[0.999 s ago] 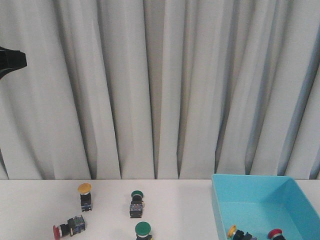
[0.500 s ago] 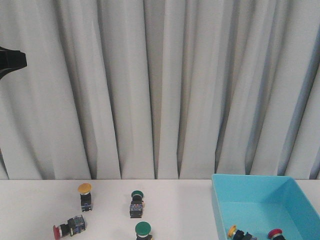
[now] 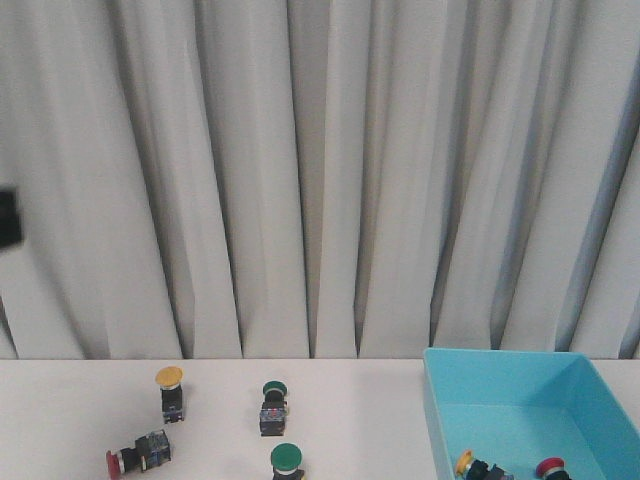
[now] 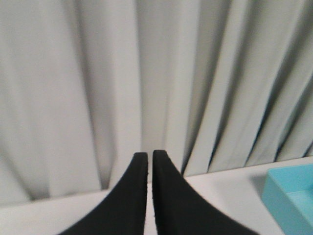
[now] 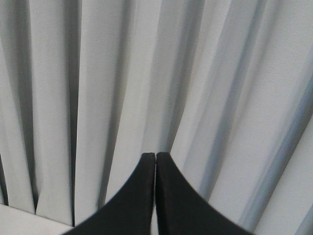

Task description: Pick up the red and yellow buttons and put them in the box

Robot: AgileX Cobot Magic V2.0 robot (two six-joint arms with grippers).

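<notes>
On the white table a yellow button (image 3: 169, 391) stands upright at the left, and a red button (image 3: 137, 455) lies on its side in front of it. The turquoise box (image 3: 520, 400) sits at the right, with a yellow button (image 3: 473, 466) and a red button (image 3: 550, 468) inside; a corner of the box (image 4: 292, 196) shows in the left wrist view. My left gripper (image 4: 150, 154) is shut and empty, raised in front of the curtain; in the front view only a dark blur (image 3: 6, 217) of it shows at the left edge. My right gripper (image 5: 155, 155) is shut, empty, facing the curtain.
Two green-capped buttons (image 3: 273, 404) (image 3: 287, 460) stand on the table between the left buttons and the box. A pleated grey curtain (image 3: 330, 170) closes off the back of the table.
The dark tip of my left gripper at the front view's left edge has dropped lower and now shows blurred. The buttons and the box have not moved.
</notes>
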